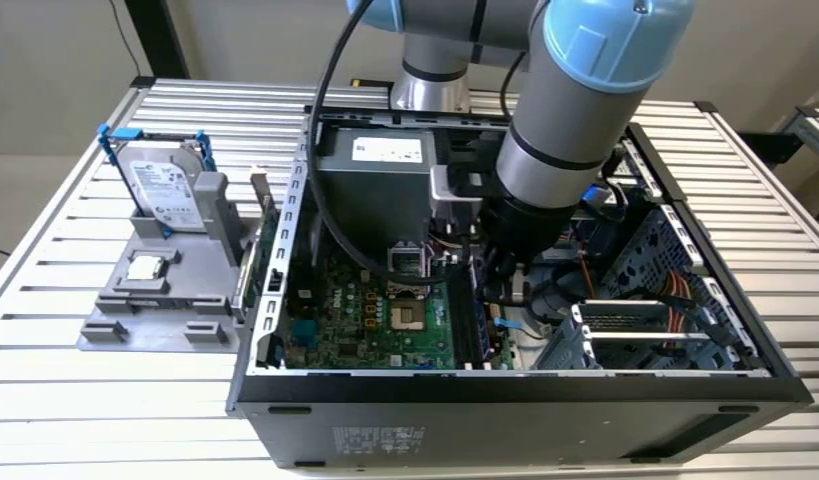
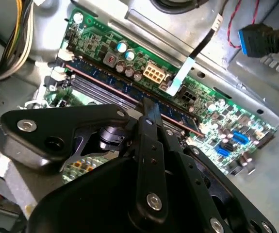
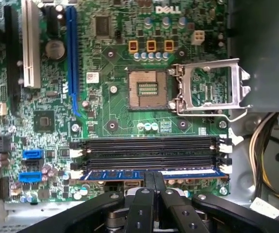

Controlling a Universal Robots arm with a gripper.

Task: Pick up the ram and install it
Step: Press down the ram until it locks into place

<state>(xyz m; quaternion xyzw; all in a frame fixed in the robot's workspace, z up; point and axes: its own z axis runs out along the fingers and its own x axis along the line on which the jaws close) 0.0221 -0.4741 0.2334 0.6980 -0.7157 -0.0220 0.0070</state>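
Lying in the memory slot nearest the gripper, the ram [image 3: 151, 174], a long, narrow, dark blue circuit stick with a pale label, sits lengthwise in the row of black slots on the green motherboard [image 3: 115, 111]. In the second wrist view the same stick [image 2: 120, 87] stands on its edge in the slot, and it looks level with the slot along its whole length.

The black metal gripper [image 3: 154, 182] is directly above the middle of the ram. Its two fingers are pressed close together, with their tips on or just over the top edge of the stick; I cannot tell if they pinch the stick or only push on it.

Beside the ram, the other three black slots are without a stick. The white latch [image 3: 225, 169] at one end of the ram's slot looks upright, but I cannot be sure that it is locked. Farther from the ram on the board is the open processor socket [image 3: 148, 90] with its silver frame lifted.

In my judgement the picking is done and the stick is already placed in its slot; what is left is the final seating and the release.
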